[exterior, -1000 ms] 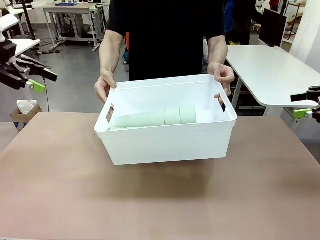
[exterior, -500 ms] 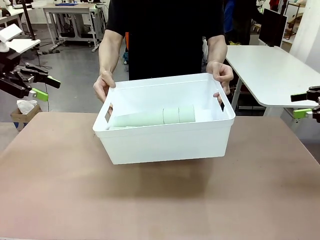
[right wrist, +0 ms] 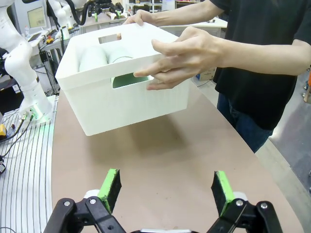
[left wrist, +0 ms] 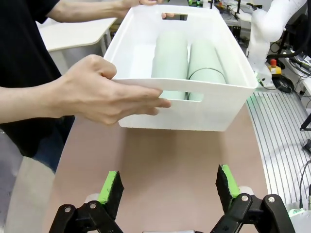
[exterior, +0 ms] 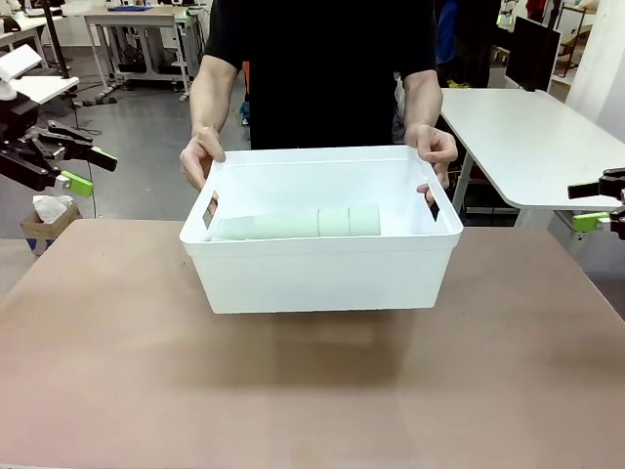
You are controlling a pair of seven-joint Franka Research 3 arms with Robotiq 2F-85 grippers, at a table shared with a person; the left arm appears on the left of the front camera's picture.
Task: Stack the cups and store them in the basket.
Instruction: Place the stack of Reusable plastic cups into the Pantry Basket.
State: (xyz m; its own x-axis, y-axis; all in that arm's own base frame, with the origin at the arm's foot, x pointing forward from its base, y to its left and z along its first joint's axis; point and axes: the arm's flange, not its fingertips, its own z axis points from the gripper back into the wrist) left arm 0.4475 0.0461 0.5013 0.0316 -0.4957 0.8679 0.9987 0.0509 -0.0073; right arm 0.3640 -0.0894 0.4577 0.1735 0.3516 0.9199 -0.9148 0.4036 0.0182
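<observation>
A person holds the white basket (exterior: 322,274) by both end handles, lifted a little off the table. Pale green cups (exterior: 298,225) lie on their sides inside it, nested in stacks. In the left wrist view two rows of cups (left wrist: 171,53) lie side by side in the basket (left wrist: 214,114). The right wrist view shows the basket (right wrist: 131,111) with cups (right wrist: 93,59) inside. My left gripper (exterior: 83,170) hangs open off the table's far left, well clear of the basket. My right gripper (exterior: 591,205) hangs open at the far right. Both grippers (left wrist: 168,187) (right wrist: 165,189) hold nothing.
The person's hands (exterior: 200,156) (exterior: 435,147) grip the basket's short ends, fingers through the slots. The brown table (exterior: 312,391) is bare in front of the basket. A white table (exterior: 527,137) stands behind on the right, and a cardboard box (exterior: 44,217) sits on the floor at left.
The person has raised the basket slightly and levelled it. My left gripper has shifted a little downward. The right gripper has stayed still.
</observation>
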